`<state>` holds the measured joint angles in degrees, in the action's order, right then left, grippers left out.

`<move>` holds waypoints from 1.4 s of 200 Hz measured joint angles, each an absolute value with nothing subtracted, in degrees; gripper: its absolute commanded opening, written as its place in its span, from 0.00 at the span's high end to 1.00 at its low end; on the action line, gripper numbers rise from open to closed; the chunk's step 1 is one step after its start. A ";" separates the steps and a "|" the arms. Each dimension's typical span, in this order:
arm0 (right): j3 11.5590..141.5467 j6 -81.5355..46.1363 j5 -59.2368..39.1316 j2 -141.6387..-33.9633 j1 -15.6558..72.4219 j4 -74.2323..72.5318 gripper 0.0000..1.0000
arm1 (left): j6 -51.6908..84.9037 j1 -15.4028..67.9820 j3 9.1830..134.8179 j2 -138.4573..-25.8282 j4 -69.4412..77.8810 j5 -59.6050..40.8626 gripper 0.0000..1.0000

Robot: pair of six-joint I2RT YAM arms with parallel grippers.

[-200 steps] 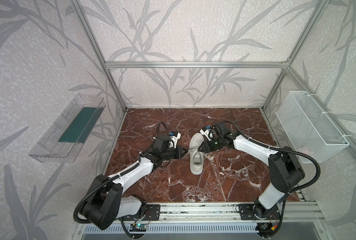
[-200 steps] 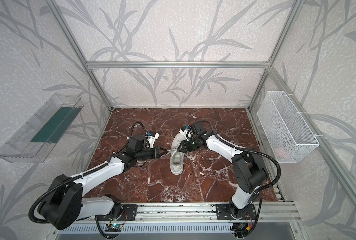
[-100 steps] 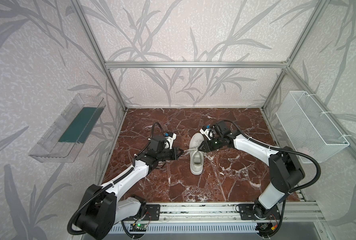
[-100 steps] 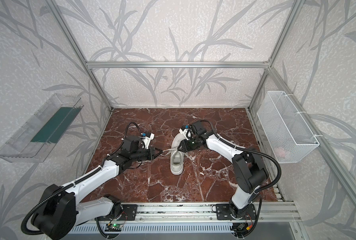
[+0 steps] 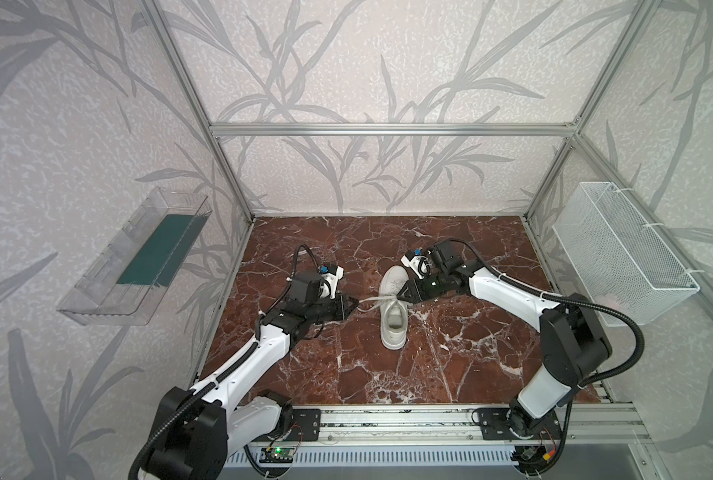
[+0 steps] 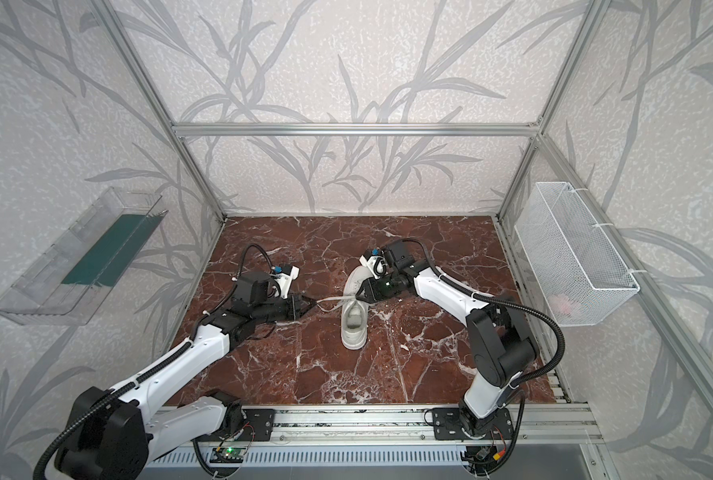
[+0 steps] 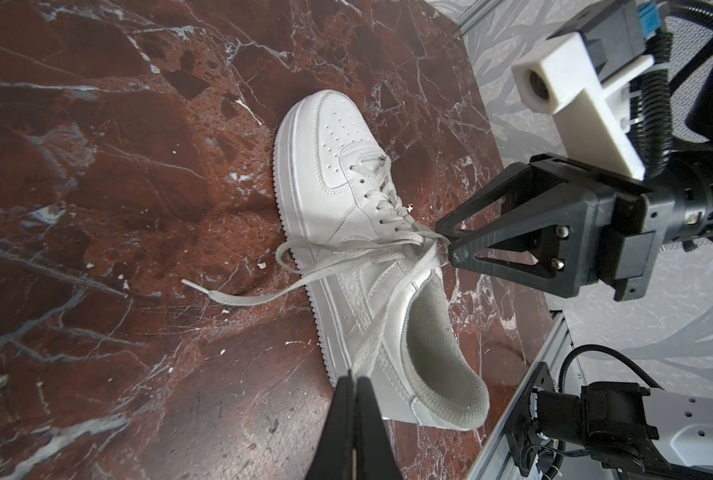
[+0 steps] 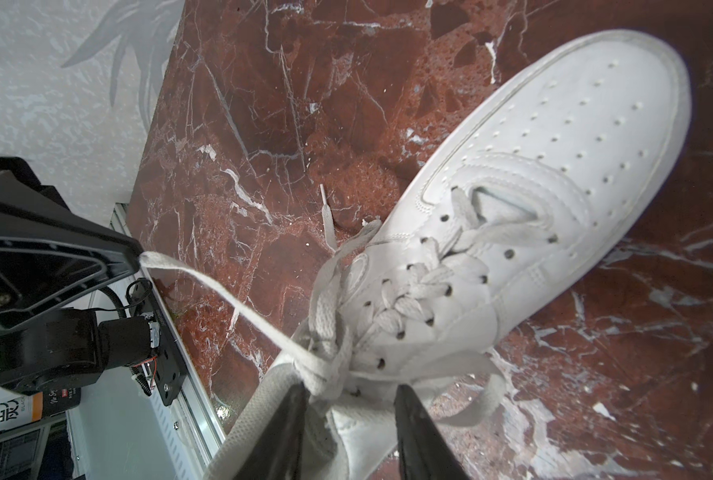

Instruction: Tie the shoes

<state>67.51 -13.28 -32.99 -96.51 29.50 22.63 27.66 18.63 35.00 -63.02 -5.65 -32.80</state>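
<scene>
beside sneaker [image 5: 393,332], left tool [image 5: 357,308], lace [image 5: 377,300] farther

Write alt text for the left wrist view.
The left gripper, jaws shut, pinches one lace of a white sneaker on red marble. The right gripper has its jaws apart at the lace crossing; another lace end lies loose on the marble.

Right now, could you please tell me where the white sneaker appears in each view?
In a top view: sneaker just below centre.
In a top view: sneaker just below centre too.
Left wrist: sneaker central.
Right wrist: sneaker close up, filling much of it.
Shared landmark: the lace shut in the left gripper.
</scene>
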 measured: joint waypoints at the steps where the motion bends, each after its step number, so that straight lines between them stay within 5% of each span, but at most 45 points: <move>1: 67.51 -13.26 -32.99 -96.47 29.47 22.63 0.63 | 27.66 18.61 34.96 -63.00 -5.65 -32.80 0.99; 95: 64.27 -1.78 -32.12 -93.69 28.38 24.86 0.73 | 28.69 18.24 30.46 -65.73 -3.64 -35.18 1.00; 280: 62.37 13.96 -31.83 -95.53 28.38 23.97 0.69 | 29.80 18.24 29.71 -68.18 -0.36 -35.27 0.99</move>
<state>62.37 13.96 -31.83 -95.53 28.38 23.97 29.80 18.24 29.71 -68.18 -0.36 -35.27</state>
